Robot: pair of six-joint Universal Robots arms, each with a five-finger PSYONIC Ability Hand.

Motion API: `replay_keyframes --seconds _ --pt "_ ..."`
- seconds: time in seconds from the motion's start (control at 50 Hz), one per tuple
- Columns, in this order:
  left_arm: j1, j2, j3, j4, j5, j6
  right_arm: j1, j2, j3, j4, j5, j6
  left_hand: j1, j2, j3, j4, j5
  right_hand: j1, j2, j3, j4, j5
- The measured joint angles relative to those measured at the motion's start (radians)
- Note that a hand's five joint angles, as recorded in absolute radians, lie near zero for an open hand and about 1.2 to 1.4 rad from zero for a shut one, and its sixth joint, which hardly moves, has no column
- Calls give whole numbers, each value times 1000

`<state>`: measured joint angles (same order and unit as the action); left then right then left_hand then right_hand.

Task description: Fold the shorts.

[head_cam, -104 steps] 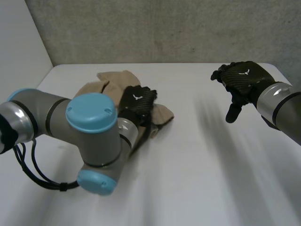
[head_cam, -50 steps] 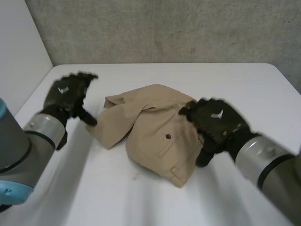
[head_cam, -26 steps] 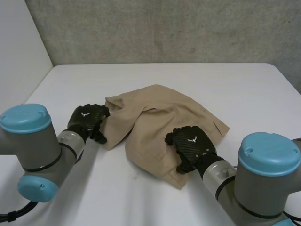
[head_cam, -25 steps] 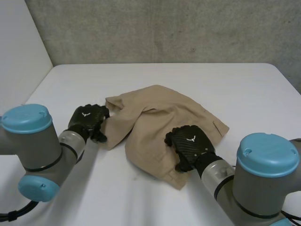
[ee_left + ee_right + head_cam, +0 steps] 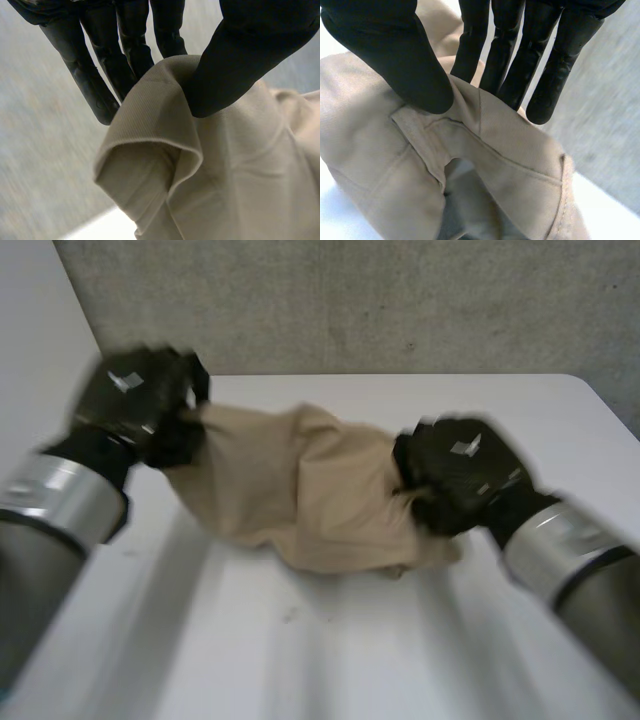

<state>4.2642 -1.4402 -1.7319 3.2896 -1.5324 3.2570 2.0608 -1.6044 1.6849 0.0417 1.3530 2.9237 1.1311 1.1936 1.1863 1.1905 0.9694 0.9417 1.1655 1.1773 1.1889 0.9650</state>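
The fingers (image 5: 92, 80) of your left hand (image 5: 130, 400) are straight and close together, and they press a fold of the shorts (image 5: 300, 490) against the thumb (image 5: 240, 55), so this hand is clamped on the cloth. In the right wrist view the fingers (image 5: 512, 60) of your right hand (image 5: 460, 475) do the same: together with the thumb they pinch a stitched edge of the shorts, and below the pinch the cloth opens into a dark hollow.

In the head view the beige shorts are stretched between both hands, above the white table (image 5: 350, 650). Their long axis runs across the table from your left side to your right side. The left end is held further from you, near the far edge of the table, and the right end is nearer to you, so the axis is a little slanted. The middle of the cloth sags down towards the table. I cannot tell if the lowest part touches the surface.
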Motion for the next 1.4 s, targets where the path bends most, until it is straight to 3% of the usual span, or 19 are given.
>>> replay_keyframes --seconds 0.14,0.22,0.38,0.44,0.64,0.7,0.8,0.88,0.9,0.92,0.96,1.02,1.18,1.34,1.4 --pt "2 193 63 -115 -1 -1 -146 -206 -135 190 -140 -6 0 0 0 0 0 4 0 4 0 2" --pt "4 204 90 -137 -1 -5 -214 -230 -185 223 -191 -2 0 0 0 3 0 4 0 5 0 2" --pt "16 83 132 -139 0 -41 -316 -114 -238 232 -258 5 0 0 0 4 0 4 0 5 0 2" --pt "19 -47 163 -135 2 -67 -320 15 -272 229 -263 4 0 1 0 4 0 4 0 5 0 2" --pt "10 -468 360 -123 -1 -94 -275 413 -467 214 -225 -1 0 1 0 4 0 4 0 5 0 2" --pt "7 -624 471 -85 -3 -92 -252 556 -568 187 -168 -4 0 -15 -12 -11 0 4 0 5 0 2" --pt "7 -755 574 -3 -9 -87 -225 671 -666 123 -88 -10 -35 -108 -101 -101 -37 4 0 5 0 2" --pt "8 -849 649 131 -24 -80 -201 752 -749 -20 7 -13 -475 -503 -491 -502 -449 0 -19 -16 -21 -14" --pt "8 -864 661 177 -27 -77 -197 763 -762 -77 30 -13 -823 -819 -789 -807 -750 -197 -239 -233 -239 -221" --pt "8 -868 664 196 -28 -76 -195 766 -766 -105 39 -13 -872 -872 -859 -876 -816 -197 -239 -233 -239 -221" --pt "8 -869 662 232 -27 -73 -191 768 -769 -154 54 -13 -933 -956 -946 -959 -899 -560 -605 -592 -597 -577" --pt "7 -839 631 294 -22 -68 -184 756 -760 -221 71 -11 -934 -994 -978 -988 -925 -739 -926 -936 -942 -884" --pt "6 -642 450 319 -19 -62 -165 583 -616 -192 67 -11 -934 -994 -978 -988 -924 -745 -956 -971 -963 -897" --pt "0 -358 154 271 -21 -8 -163 288 -342 7 28 -13 -933 -994 -978 -988 -925 -745 -956 -971 -963 -897" --pt "-8 -295 84 257 -20 17 -164 241 -286 60 9 -14 -931 -992 -978 -987 -924 -745 -956 -971 -963 -897"
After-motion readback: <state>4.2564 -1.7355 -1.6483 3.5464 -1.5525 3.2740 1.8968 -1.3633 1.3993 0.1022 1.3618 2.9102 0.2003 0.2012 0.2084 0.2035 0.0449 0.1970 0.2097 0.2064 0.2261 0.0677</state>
